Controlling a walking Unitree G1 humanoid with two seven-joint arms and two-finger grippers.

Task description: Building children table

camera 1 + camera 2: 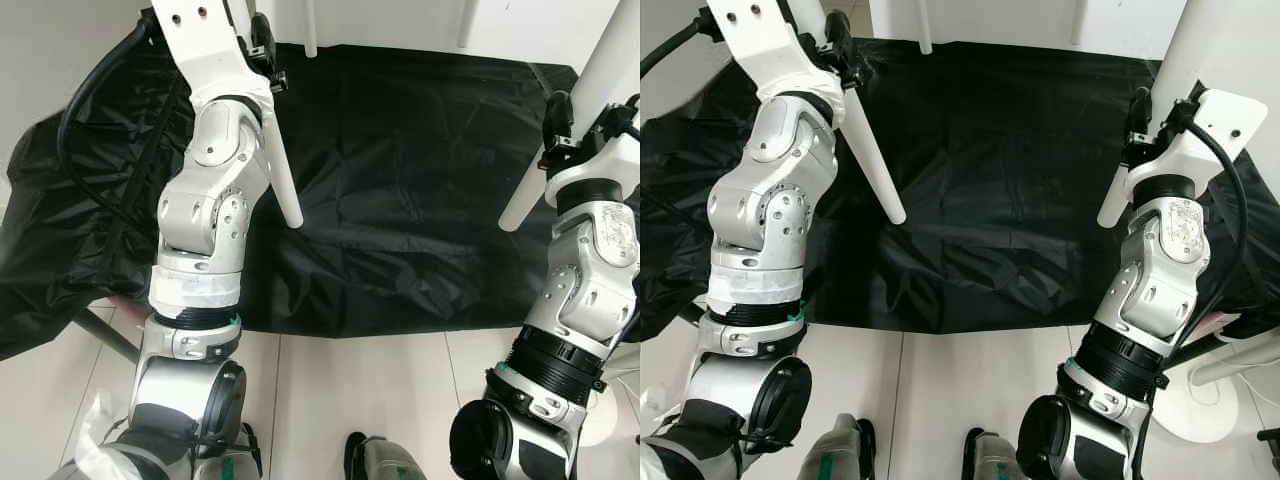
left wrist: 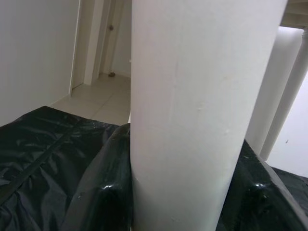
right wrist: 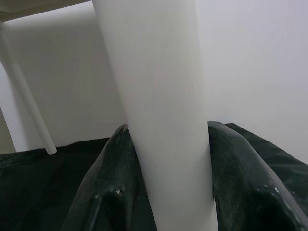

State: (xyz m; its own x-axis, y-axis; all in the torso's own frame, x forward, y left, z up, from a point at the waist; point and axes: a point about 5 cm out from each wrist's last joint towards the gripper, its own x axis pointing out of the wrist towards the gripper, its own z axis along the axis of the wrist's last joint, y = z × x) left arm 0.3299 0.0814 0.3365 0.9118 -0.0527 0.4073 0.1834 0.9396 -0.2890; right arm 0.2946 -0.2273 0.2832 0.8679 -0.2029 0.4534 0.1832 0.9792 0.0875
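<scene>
Two white table legs slant down onto a black sheet (image 1: 400,200). My left gripper (image 1: 262,55) is shut on the left leg (image 1: 283,180) high up, and the leg's foot rests on the sheet. In the left wrist view this leg (image 2: 202,115) stands between my black fingers (image 2: 103,192). On the right, my other gripper (image 1: 1150,120) is shut on the right leg (image 1: 1210,40), whose foot (image 1: 1112,210) also meets the sheet. The right wrist view has that leg (image 3: 159,115) pinched between the fingers (image 3: 103,187).
Two more white legs (image 1: 310,30) (image 1: 465,25) stand at the sheet's far edge by a white wall. Pale tiled floor (image 1: 350,380) lies in front of the sheet, with my feet (image 1: 380,460) on it. A white round base (image 1: 1200,410) sits at the right.
</scene>
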